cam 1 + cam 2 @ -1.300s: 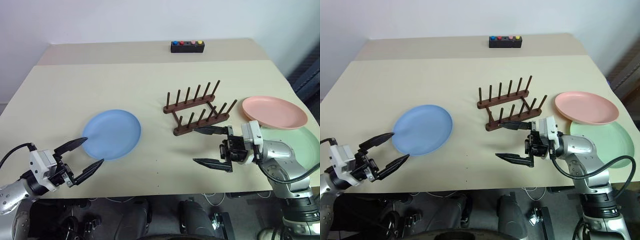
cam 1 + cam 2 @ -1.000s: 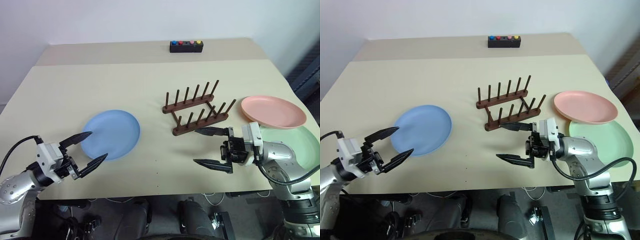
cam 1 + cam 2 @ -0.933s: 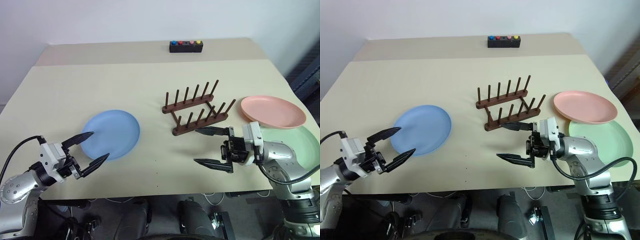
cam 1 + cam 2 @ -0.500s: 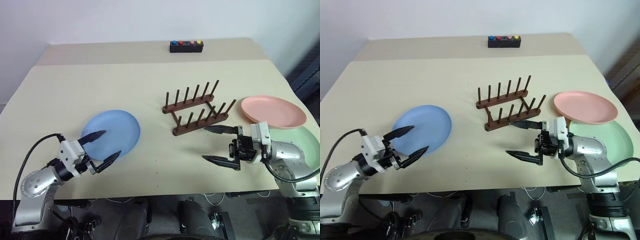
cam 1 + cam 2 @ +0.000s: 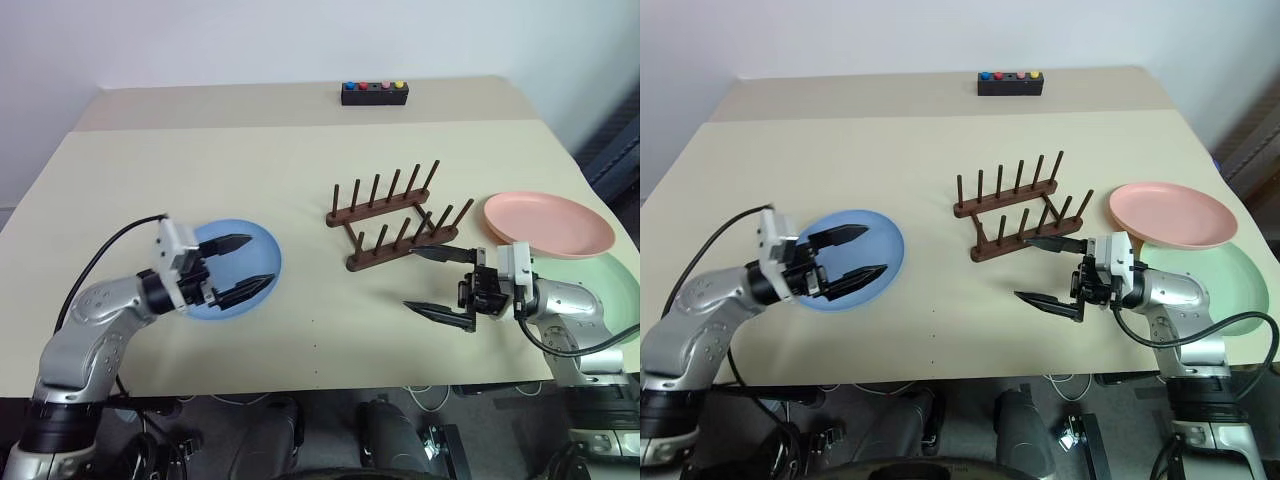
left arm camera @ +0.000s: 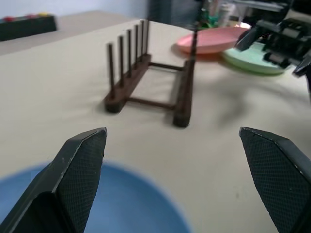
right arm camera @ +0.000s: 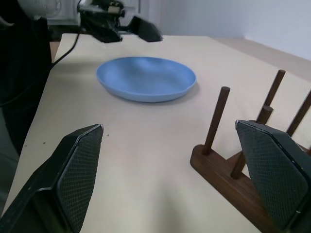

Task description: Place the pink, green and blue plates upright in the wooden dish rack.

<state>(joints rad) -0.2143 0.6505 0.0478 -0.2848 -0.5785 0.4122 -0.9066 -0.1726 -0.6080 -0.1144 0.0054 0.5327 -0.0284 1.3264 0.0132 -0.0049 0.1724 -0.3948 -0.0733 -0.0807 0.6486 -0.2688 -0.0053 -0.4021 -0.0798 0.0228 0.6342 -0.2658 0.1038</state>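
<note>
While right-wrist-hidden, button box (image 5: 374, 93) shows overhead.

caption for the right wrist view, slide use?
Open right gripper faces the flat blue plate; the wooden dish rack beside it is empty.

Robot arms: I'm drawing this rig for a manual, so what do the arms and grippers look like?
Both arms are silver-grey metal with rounded segments. Each ends in a white block and a black mechanism. The left gripper and right gripper each have two pointed black fingers with textured pads. A black cable loops along each arm.
</note>
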